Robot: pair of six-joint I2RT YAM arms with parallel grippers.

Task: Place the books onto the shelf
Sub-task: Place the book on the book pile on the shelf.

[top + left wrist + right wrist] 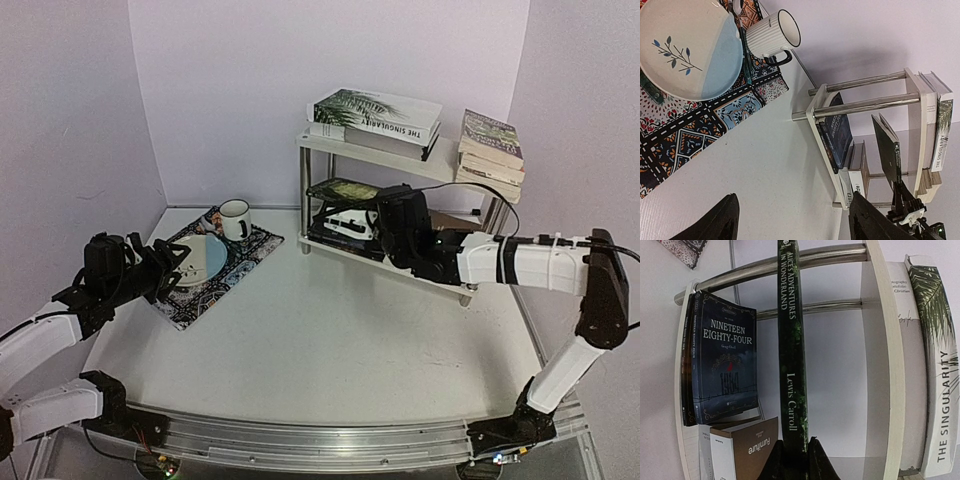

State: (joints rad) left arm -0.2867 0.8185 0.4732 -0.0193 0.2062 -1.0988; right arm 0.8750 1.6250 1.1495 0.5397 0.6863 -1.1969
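White tabletop (330,330), lilac walls. At 1 o'clock: shelf (445,168), books (385,115) stacked on both boards. Clenches right tool (799,457) on dark green book (792,365), edge-on between the boards. Holds left tool (165,268), released, at 9 o'clock by placemat (250,245).

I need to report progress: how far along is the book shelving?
Done: several books lie on the shelf, the palm-leaf one on top, Nineteen Eighty-Four on the lower tier. In hand: the right gripper holds the green Alice book between the tiers, not yet released. Remaining: setting it down; no loose books show on the table.
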